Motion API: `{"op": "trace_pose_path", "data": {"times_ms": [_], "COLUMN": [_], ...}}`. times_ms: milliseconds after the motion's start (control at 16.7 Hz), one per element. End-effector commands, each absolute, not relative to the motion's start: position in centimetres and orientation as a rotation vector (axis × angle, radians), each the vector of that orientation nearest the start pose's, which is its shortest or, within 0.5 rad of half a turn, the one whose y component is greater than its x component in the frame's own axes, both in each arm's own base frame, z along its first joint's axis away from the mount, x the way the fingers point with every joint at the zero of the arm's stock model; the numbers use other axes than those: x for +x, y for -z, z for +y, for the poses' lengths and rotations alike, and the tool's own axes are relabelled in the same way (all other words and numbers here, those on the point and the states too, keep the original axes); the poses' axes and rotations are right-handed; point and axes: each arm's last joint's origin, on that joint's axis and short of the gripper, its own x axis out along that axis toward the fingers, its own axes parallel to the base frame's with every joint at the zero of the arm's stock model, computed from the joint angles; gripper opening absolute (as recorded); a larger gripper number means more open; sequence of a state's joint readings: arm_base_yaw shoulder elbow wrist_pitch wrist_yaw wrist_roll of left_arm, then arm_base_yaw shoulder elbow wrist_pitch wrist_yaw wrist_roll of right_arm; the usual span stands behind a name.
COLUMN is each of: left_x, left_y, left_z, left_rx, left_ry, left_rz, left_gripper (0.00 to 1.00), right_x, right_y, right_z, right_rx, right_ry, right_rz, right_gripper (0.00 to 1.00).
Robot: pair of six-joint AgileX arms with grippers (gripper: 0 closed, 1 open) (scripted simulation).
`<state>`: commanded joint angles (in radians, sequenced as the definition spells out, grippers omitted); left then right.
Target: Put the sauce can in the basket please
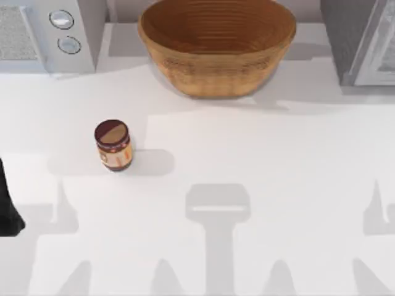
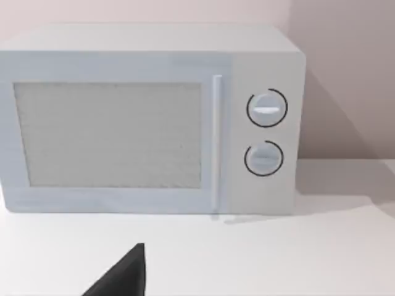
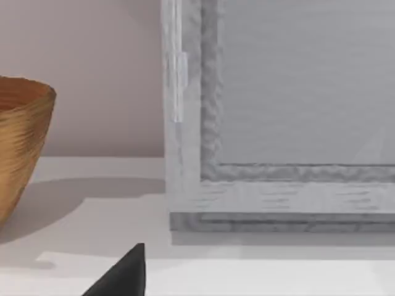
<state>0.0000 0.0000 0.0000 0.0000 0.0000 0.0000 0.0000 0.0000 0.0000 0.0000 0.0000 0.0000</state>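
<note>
At the near left edge of the white desk (image 1: 259, 160) a dark part of the left arm (image 1: 9, 206) is seen, apparently parked; whether its tool is released or clenched cannot be told, and the same holds for the right tool. A dark finger tip (image 2: 123, 277) is caught in the left wrist view, and a like one (image 3: 123, 277) in the right wrist view. Farther in, on the left half of the desk, the sauce can (image 1: 113, 145) is found standing upright, touched by nothing. At the far side, about the middle, the basket (image 1: 216, 74) is set, well apart from the can. It is flanked by a microwave (image 1: 49, 31) at the far left and a grey cabinet (image 1: 364, 40) at the far right. The task is judged to be at its start, the can not yet approached. For the next move, the left tool would be brought over the can with its fingers spread, lowered around the body and clenched below the lid.
</note>
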Motion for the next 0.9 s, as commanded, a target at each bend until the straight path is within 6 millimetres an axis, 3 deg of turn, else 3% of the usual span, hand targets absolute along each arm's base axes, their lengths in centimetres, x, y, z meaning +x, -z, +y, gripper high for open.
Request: {"op": "trace_pose_path", "data": {"times_ms": [240, 540, 720, 900], "left_x": [10.6, 11.8, 13.6, 16.7], "left_y": [-16.2, -18.2, -19.7, -20.8], "left_z": [-0.1, -0.3, -0.4, -0.3], "left_rx": [0.023, 0.198, 0.334, 0.446], "left_ry": [0.015, 0.154, 0.32, 0.546], "left_rz": [0.023, 0.201, 0.345, 0.472], "left_gripper": [1.0, 1.0, 1.0, 1.0], "right_x": [10.6, 10.6, 10.6, 10.6], "right_y": [-16.0, -16.0, -16.0, -16.0], "right_z": [-0.1, -0.1, -0.1, -0.1], "right_rx": [0.0, 0.0, 0.0, 0.0], "right_ry": [0.0, 0.0, 0.0, 0.0], "right_rz": [0.0, 0.0, 0.0, 0.0], "right_gripper": [1.0, 1.0, 1.0, 1.0]}}
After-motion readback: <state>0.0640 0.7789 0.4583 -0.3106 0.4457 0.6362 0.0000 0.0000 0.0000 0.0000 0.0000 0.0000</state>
